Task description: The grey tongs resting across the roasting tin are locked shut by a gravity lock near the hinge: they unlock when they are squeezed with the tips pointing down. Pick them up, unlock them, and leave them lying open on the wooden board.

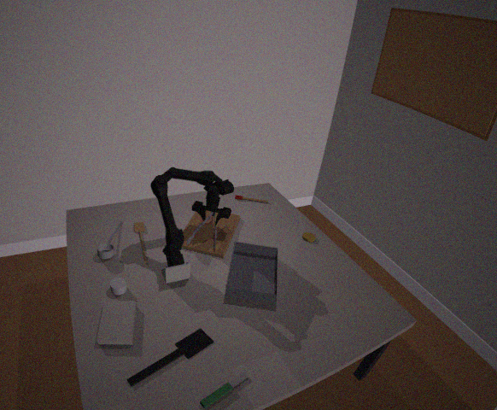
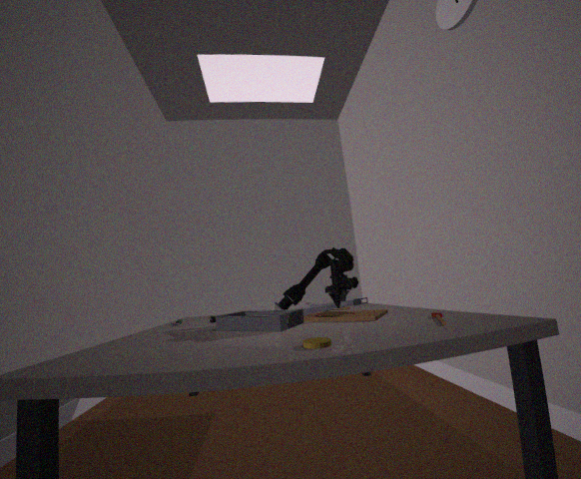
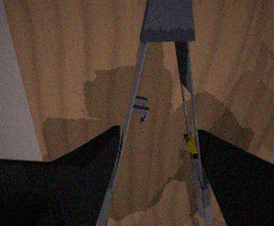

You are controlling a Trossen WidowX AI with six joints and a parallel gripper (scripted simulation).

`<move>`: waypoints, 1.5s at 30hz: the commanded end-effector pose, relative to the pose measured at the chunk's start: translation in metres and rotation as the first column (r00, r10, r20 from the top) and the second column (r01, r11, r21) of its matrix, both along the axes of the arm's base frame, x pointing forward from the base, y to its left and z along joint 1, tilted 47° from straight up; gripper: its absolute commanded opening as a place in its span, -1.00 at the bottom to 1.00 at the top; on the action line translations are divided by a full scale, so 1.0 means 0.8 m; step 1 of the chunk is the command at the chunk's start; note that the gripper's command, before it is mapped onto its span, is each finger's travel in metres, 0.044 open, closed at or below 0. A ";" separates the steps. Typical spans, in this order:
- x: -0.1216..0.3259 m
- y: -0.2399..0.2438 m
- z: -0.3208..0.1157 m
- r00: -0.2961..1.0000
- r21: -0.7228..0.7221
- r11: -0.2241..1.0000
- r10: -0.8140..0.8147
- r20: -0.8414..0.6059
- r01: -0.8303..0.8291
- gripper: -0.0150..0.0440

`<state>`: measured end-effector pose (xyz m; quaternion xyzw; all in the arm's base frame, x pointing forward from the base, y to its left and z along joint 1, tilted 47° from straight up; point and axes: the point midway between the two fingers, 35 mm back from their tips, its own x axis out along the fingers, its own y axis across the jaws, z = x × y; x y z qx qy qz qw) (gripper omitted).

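Observation:
The grey tongs are spread open over the wooden board. In the wrist view their hinge is at the top and the two arms spread apart downward, with the yellow lock piece beside the right arm. My gripper is open wide and points down low over the board. One tongs arm runs along the inside of each finger, seemingly touching it. In the exterior view the hinge end looks higher than the other end; whether the tongs touch the board is unclear.
The roasting tin stands beside the board, nearer the top camera. A wooden spatula lies left of the arm base. A red-handled brush lies behind the board. A yellow disc lies to the right.

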<state>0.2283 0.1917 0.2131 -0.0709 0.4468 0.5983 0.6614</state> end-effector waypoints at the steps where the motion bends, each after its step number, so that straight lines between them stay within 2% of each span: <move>1: 0.000 0.000 0.000 1.000 -0.001 1.000 -0.001 -0.002 0.001 0.78; 4: 0.000 0.000 0.000 1.000 -0.001 1.000 -0.001 -0.002 0.001 1.00; 9: -0.012 0.000 0.018 1.000 -0.002 1.000 -0.015 -0.006 0.015 1.00; 19: -0.146 -0.023 0.150 0.990 0.016 0.991 -0.130 -0.056 0.131 1.00; 26: -0.149 -0.025 0.153 0.989 0.020 0.990 -0.138 -0.053 0.140 1.00; 33: -0.150 -0.057 0.183 0.958 0.101 0.956 -0.283 0.051 0.277 1.00; 45: -0.150 -0.058 0.184 0.956 0.104 0.954 -0.288 0.055 0.281 1.00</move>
